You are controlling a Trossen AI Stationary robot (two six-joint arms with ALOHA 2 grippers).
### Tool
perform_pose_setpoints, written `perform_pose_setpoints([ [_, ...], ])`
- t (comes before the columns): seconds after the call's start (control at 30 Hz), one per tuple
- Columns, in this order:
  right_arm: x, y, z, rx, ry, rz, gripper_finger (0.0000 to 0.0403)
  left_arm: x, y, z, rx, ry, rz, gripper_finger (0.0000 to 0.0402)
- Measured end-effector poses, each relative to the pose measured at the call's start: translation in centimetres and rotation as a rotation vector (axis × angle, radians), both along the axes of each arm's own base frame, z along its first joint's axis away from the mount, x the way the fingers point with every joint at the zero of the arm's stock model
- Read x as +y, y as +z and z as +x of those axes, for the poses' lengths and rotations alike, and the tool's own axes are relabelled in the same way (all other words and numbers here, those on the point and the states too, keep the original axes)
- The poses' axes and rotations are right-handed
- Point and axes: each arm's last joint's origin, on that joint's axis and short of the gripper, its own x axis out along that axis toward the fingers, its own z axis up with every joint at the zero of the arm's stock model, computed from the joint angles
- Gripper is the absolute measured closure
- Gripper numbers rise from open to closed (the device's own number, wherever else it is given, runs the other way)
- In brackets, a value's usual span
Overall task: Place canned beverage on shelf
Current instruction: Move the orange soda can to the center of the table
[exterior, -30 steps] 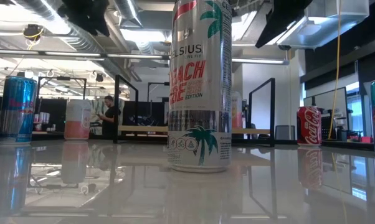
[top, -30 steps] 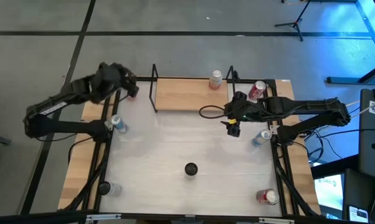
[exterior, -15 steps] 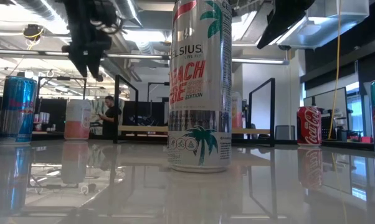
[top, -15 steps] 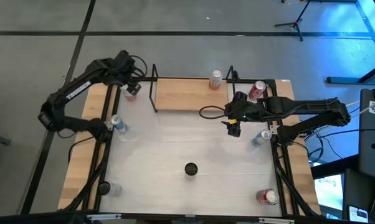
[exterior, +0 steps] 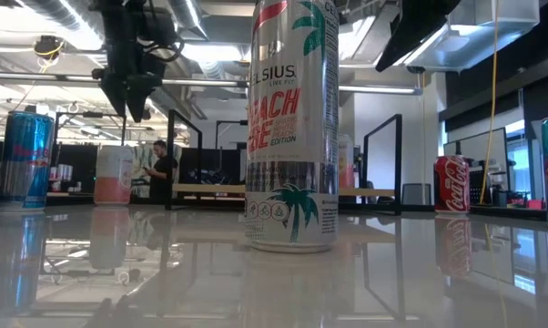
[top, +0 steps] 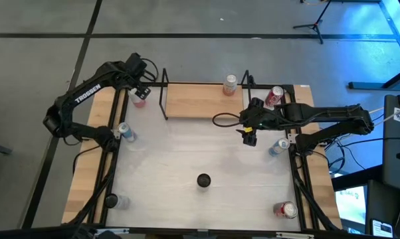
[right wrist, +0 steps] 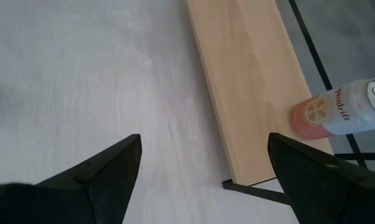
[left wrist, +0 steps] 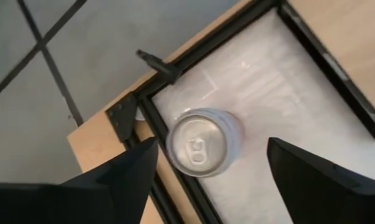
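Note:
A pink-and-white can (top: 139,101) stands upright on its base in the table's far left corner; it also shows in the low view (exterior: 113,175). My left gripper (top: 140,89) hangs open above it, pointing steeply down. In the left wrist view the can's silver top (left wrist: 200,146) lies between and below the two fingers, apart from them. The shelf (top: 200,99), a light-wood board with black rod uprights, stands at the far edge with another can (top: 230,84) upright on its right end. My right gripper (top: 248,137) waits open in front of the shelf's right end, over bare table (right wrist: 203,146).
A tall Celsius can (exterior: 290,128) stands mid-table. Blue cans stand at the left (top: 125,131) and right (top: 278,147) edges, a red can (top: 273,97) at the far right, and more cans at the near left (top: 113,200) and near right (top: 286,210) corners. A person (exterior: 162,171) stands in the room behind.
My left gripper has come down and tipped to point steeply down over the pink-and-white can. No can has moved.

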Motion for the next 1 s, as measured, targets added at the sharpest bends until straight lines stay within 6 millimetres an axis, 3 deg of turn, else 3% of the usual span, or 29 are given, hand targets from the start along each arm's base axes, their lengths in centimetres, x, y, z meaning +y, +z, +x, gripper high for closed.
perform_pose_setpoints([
  [0.2, 0.0, 0.0, 0.0, 0.000, 0.000, 0.000, 0.0059, 0.4, 0.0, -0.5, -0.004, 0.031, 0.006, 0.0038],
  [0.33, 0.0, 0.0, 0.0, 0.000, 0.000, 0.000, 0.0059, 0.5, 0.1, -0.5, 0.009, 0.053, 0.031, 0.0017],
  [0.6, 0.0, 0.0, 0.0, -0.001, -0.002, 0.002, 0.0059, 0.6, -0.8, -0.3, -0.053, 0.126, -0.002, 0.0014],
  [1.0, 0.0, 0.0, 0.0, 0.000, -0.001, 0.005, 0.0059, 4.1, -5.2, -0.1, 0.020, 0.264, -0.169, 0.0018],
])
